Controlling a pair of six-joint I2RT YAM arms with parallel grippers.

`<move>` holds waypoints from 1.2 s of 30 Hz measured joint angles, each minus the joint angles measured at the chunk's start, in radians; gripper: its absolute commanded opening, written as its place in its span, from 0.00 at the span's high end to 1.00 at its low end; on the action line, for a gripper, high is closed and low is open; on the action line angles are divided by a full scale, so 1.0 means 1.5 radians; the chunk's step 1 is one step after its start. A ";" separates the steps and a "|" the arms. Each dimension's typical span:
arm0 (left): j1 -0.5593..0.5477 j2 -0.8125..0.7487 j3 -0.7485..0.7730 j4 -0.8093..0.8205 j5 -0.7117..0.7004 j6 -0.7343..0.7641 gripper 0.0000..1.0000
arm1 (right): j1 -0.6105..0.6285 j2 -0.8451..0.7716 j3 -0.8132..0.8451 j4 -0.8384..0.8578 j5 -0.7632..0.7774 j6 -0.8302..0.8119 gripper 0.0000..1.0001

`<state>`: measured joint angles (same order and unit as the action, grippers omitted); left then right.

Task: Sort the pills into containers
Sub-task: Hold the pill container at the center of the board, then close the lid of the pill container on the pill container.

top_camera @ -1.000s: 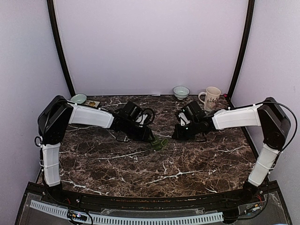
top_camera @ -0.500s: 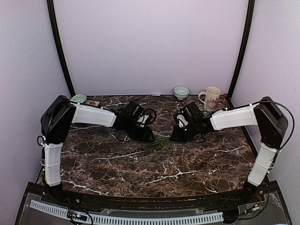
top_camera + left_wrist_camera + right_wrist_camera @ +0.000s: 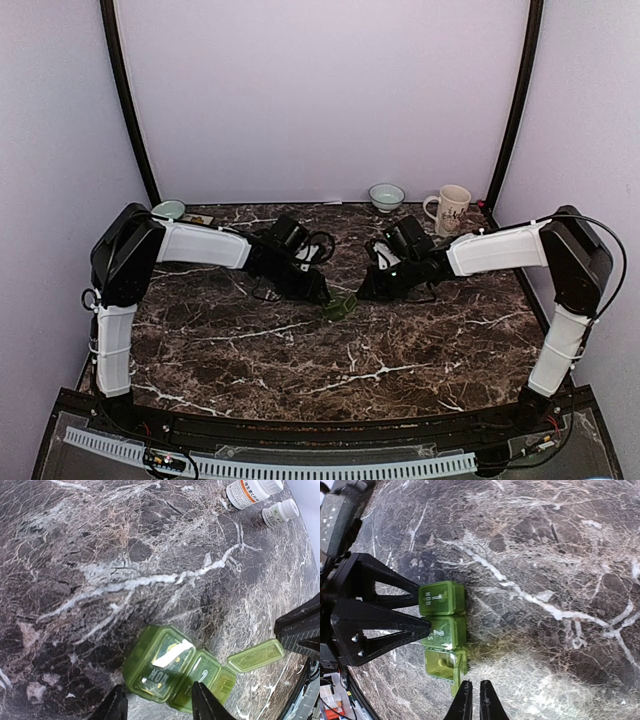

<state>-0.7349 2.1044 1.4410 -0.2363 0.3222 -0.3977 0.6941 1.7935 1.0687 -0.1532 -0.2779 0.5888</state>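
A green three-compartment pill organiser [image 3: 342,306] lies mid-table between both arms. In the left wrist view my left gripper [image 3: 158,686] hangs low over the organiser [image 3: 165,662]. Its jaws stand apart, one tip beside the MON box and the other over the second box. The third box's lid [image 3: 255,655] hangs open. In the right wrist view my right gripper [image 3: 476,682] is shut and empty, just beside that open lid [image 3: 455,675]. A small yellowish pill [image 3: 441,662] lies in the open box. The left gripper's fingers [image 3: 380,622] touch the organiser's [image 3: 442,612] far side.
Two white pill bottles [image 3: 252,490] [image 3: 280,512] stand further off on the marble. Along the back wall are a small bowl [image 3: 387,196], a mug [image 3: 450,210], a teal bowl [image 3: 168,210] and a small flat packet [image 3: 197,220].
My left gripper's jaws have narrowed a little over the organiser. The right gripper has crept left, closer to the open lid.
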 measured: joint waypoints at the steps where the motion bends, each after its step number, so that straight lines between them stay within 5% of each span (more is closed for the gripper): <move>1: 0.000 0.001 0.001 0.000 0.000 0.001 0.55 | 0.000 0.000 0.001 0.001 -0.007 -0.001 0.95; 11: 0.000 0.006 0.011 -0.009 -0.001 0.002 0.57 | 0.012 0.027 0.033 -0.003 -0.063 -0.016 0.94; 21: 0.000 0.006 0.013 -0.013 -0.001 0.002 0.58 | 0.021 0.055 0.077 -0.028 -0.097 -0.040 0.78; 36: 0.000 0.010 0.020 -0.019 -0.001 0.004 0.60 | 0.031 0.085 0.092 -0.070 -0.105 -0.058 0.69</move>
<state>-0.7349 2.1189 1.4715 -0.2646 0.3214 -0.3920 0.7403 1.9205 1.2060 -0.2581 -0.4358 0.5011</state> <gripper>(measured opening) 0.406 0.288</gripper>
